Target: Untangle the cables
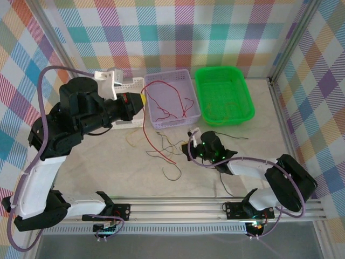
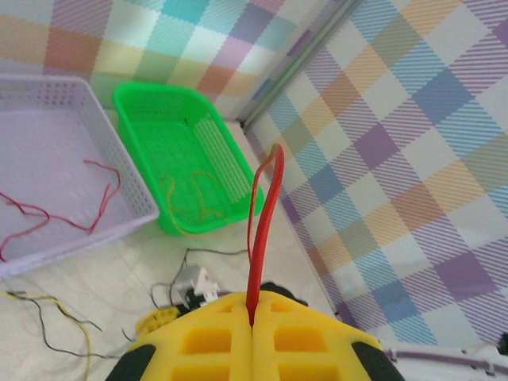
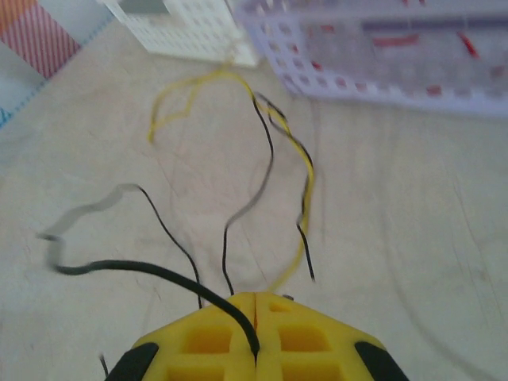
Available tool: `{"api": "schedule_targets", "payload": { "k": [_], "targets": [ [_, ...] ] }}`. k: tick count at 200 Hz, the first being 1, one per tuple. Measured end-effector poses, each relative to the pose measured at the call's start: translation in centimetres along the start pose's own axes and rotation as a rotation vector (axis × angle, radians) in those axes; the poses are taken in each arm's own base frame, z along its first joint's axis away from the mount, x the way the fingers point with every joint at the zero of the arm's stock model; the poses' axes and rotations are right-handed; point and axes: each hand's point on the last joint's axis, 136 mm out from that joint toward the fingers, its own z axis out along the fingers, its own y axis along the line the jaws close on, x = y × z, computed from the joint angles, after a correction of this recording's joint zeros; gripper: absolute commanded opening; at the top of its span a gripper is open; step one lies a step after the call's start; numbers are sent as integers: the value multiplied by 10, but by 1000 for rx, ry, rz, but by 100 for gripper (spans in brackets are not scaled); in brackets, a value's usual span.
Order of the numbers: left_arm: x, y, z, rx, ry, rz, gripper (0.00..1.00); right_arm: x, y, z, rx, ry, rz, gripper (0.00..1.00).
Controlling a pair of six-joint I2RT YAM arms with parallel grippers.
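My left gripper (image 1: 140, 102) hangs above the table beside the lavender basket (image 1: 190, 102), shut on a red cable (image 1: 166, 157) that trails down into the loose cables (image 1: 161, 144) on the table. The left wrist view shows the yellow fingers (image 2: 206, 341) pressed together around the red cable (image 2: 266, 222). My right gripper (image 1: 190, 147) is low over the table at the right side of the tangle. Its gripper (image 3: 255, 298) is shut on a black cable (image 3: 159, 274). Ahead of it lie a yellow cable (image 3: 306, 178) and thin black ones (image 3: 266, 151).
The lavender basket holds red cables (image 1: 167, 100). A green basket (image 1: 245, 110) to its right holds yellow-orange cables (image 2: 194, 202). A white basket (image 1: 125, 85) stands behind the left arm. Checked walls and a metal rail (image 1: 283, 116) bound the table.
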Motion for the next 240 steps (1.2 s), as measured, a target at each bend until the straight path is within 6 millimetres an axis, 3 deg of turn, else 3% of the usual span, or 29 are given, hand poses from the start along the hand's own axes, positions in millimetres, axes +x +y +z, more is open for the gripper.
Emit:
{"api": "schedule_targets", "payload": {
  "k": [24,48,93,121,144,196,240],
  "targets": [
    [-5,9,23,-57,1,46,0,9,-3,-18,23,6,14,0],
    [-8,32,68,-144,24,78,0,-23,10,-53,10,-114,-5,0],
    [-5,119,177,-339,105,40,0,-95,45,-133,-31,-347,-76,0],
    [10,166,231,-421,166,32,0,-114,56,-164,-29,-385,-113,0],
    [17,188,268,-458,197,48,0,-122,62,-180,-21,-383,-136,0],
    [19,222,328,-519,191,109,0,-156,88,-221,-63,-423,-178,0],
    [35,269,352,-610,222,120,0,-172,108,-246,-124,-451,-201,0]
  ]
}}
